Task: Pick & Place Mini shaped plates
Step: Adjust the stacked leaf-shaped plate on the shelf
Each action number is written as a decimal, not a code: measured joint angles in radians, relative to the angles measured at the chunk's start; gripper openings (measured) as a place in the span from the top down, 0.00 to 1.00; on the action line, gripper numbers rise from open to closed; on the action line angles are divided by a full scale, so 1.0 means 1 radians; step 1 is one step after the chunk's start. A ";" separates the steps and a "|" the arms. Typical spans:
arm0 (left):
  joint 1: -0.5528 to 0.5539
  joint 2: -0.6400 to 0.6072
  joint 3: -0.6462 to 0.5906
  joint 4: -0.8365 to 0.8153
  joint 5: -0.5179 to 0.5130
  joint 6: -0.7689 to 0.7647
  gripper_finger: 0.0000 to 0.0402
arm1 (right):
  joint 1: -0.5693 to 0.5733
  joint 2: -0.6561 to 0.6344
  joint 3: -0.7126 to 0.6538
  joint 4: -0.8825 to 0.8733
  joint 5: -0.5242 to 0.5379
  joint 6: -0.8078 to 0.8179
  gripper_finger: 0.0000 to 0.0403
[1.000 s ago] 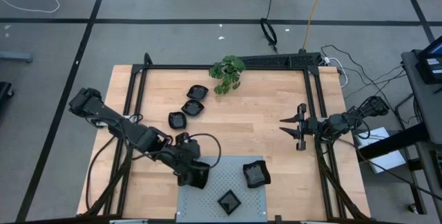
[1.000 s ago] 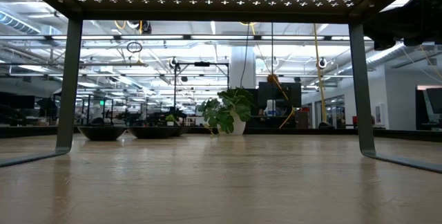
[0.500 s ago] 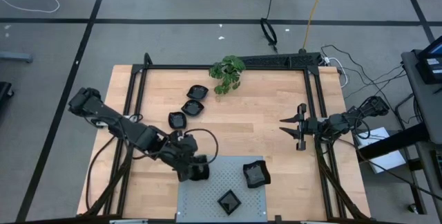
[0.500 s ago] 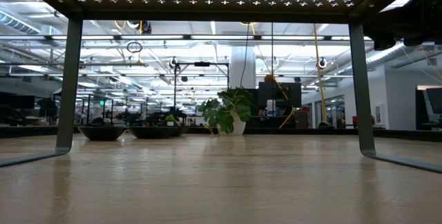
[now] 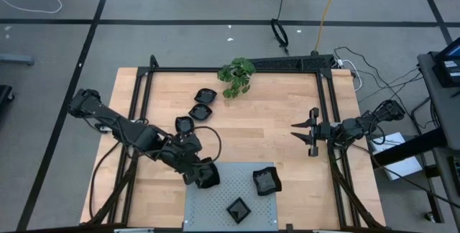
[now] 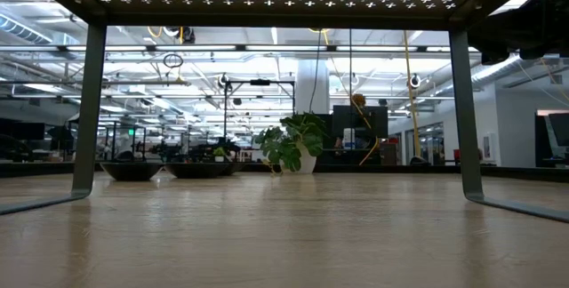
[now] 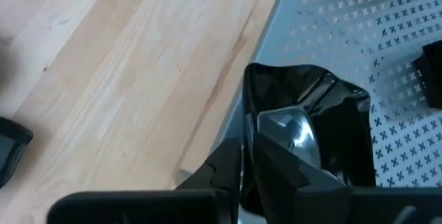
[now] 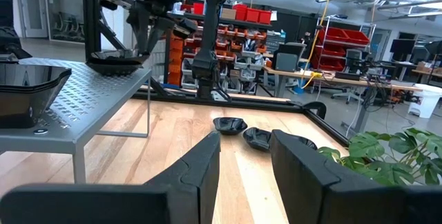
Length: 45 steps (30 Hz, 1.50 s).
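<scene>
Gripping a black mini plate by its rim at the perforated grey panel's corner, the left end effector is clenched; the right end effector hangs parted above the worktop.

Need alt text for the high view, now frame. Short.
Seen from above, the left gripper pinches the rim of a black mini plate at the corner of a grey perforated panel, which already carries two other plates. Three more plates lie on the wooden table near a green plant; the right gripper waits open at the right side.
</scene>
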State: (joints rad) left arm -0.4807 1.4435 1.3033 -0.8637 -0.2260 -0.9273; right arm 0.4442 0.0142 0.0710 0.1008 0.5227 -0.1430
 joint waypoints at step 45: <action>-0.287 0.083 -0.001 0.238 -0.153 -0.035 0.91 | 0.000 0.000 0.000 0.000 0.000 0.000 0.71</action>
State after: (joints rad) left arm -0.7676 1.5262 1.3025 -0.6259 -0.3794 -0.9619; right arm 0.4439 0.0143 0.0708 0.1009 0.5224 -0.1429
